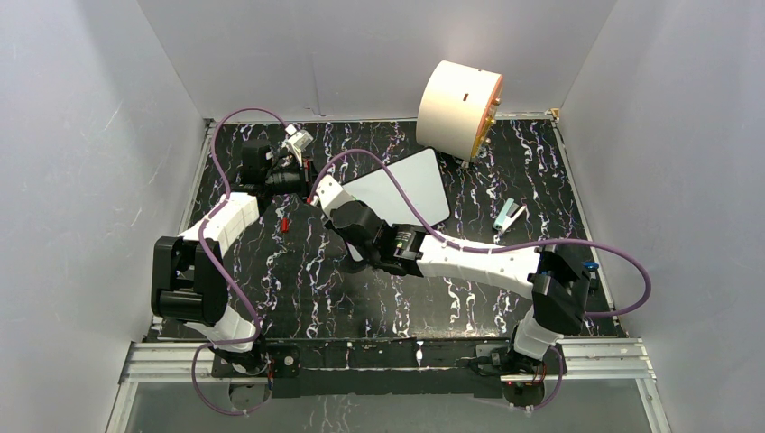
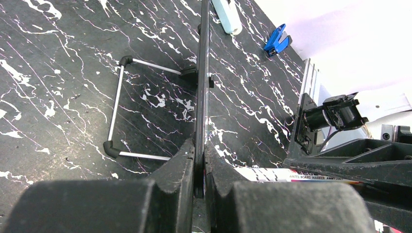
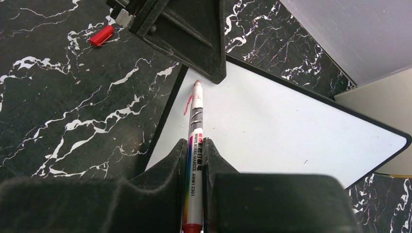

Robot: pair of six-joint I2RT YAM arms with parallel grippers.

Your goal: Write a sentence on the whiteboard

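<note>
Red stroke (image 3: 186, 105), right wrist view only

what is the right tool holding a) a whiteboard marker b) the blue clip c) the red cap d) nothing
a: the right tool is shut on the marker, whose tip is over the whiteboard near a short red stroke

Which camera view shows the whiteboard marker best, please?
Right wrist: the marker, gripped in the right claw, shows from label to tip at the whiteboard. Left wrist catches only part of its barrel; the top view hides it.
</note>
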